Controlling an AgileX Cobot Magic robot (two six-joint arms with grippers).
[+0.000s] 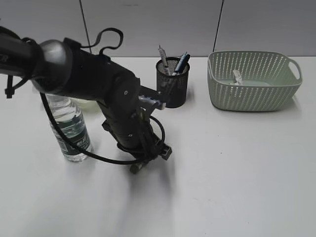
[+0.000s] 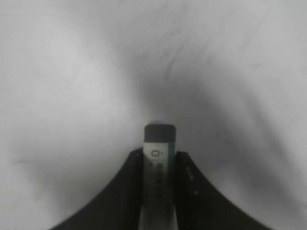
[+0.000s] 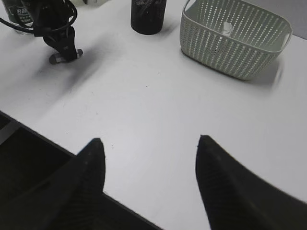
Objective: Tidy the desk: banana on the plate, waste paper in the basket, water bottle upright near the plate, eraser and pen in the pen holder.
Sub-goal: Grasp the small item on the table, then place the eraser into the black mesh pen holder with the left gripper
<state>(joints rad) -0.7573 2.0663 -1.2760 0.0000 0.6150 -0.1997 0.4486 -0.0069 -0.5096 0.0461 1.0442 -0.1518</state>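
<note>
My left gripper (image 1: 148, 159) is low over the white desk (image 1: 237, 168), shut on the eraser (image 2: 159, 134), a small block with a dark end and a pale printed sleeve that sticks out between the jaws (image 2: 159, 158). The black mesh pen holder (image 1: 173, 83) stands behind it with pens inside. The water bottle (image 1: 69, 126) stands upright at the left. The basket (image 1: 254, 81) at the back right holds the waste paper (image 1: 237, 76). A sliver of the plate (image 1: 88, 103) shows behind the arm; the banana is hidden. My right gripper (image 3: 148, 143) is open and empty over the desk's front edge.
The left arm and its cable (image 1: 84, 74) cover the back left of the desk. In the right wrist view the pen holder (image 3: 148, 17), basket (image 3: 235, 38) and left gripper (image 3: 64, 52) lie far ahead. The desk's edge (image 3: 57, 139) drops off at the lower left.
</note>
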